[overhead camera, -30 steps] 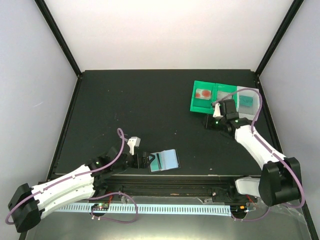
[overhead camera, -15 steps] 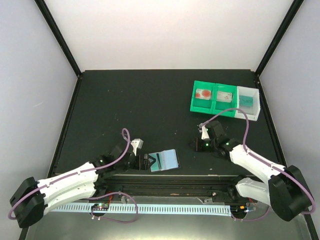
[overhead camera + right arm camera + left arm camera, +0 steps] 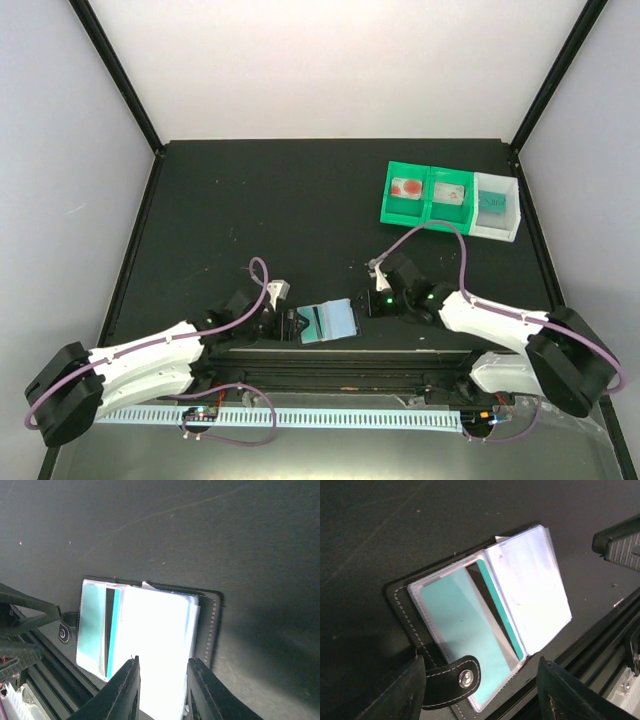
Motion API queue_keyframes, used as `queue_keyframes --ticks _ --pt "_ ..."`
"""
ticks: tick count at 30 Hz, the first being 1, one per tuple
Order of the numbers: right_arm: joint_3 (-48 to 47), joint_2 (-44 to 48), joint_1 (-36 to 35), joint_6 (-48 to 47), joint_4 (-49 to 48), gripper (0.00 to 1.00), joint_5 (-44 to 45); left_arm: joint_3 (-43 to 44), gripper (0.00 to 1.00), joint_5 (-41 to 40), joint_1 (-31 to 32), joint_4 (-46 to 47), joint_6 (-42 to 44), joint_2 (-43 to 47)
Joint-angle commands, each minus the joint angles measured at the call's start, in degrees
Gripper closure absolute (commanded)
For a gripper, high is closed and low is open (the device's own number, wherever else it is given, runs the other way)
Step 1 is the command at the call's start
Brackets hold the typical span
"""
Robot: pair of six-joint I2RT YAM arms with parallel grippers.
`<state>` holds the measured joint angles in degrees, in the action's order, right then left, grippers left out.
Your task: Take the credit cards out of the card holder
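The card holder [image 3: 328,322] lies open near the table's front edge. In the left wrist view its left sleeve holds a teal credit card [image 3: 460,630], its pale plastic sleeves [image 3: 530,595] fan to the right, and the snap strap [image 3: 452,680] curls at the near edge. My left gripper [image 3: 290,325] is open, with its fingers [image 3: 395,695] set wide on either side of the strap end. My right gripper [image 3: 368,303] is open just right of the card holder. Its fingers [image 3: 122,690] hover over the pale sleeves [image 3: 155,645] and hold nothing.
A green-and-white three-compartment tray [image 3: 432,214] stands at the back right. It holds a red-orange item, a whitish card [image 3: 452,194] and a teal card [image 3: 496,203]. A metal rail [image 3: 340,360] runs along the front edge, just in front of the card holder.
My right arm has swung from the tray down and left across the table to the card holder's right side. My left gripper has edged right, closer to the card holder.
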<state>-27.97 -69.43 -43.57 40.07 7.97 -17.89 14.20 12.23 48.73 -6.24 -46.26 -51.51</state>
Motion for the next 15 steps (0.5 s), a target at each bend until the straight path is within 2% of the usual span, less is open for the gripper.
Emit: queue_keyframes --ticks 1,7,13,15 --pt "-3.25 -3.62 -3.24 2.89 -3.07 0.73 2.75 -1.02 0.41 -0.35 -1.38 4.19 -0.13 -1.02" --pt "-5.73 -6.75 -7.57 4.57 -2.44 0.74 4.03 -0.57 0.64 -1.81 -2.68 4.58 1.13 -2.65" --pt "-6.74 -11.10 -10.41 6.56 -3.34 0.76 4.76 0.85 0.66 0.88 -4.34 5.22 2.71 -5.08" --pt "-6.29 -11.91 -10.95 6.93 -3.18 0.76 5.51 1.98 0.63 1.73 -4.35 3.90 3.02 -4.44"
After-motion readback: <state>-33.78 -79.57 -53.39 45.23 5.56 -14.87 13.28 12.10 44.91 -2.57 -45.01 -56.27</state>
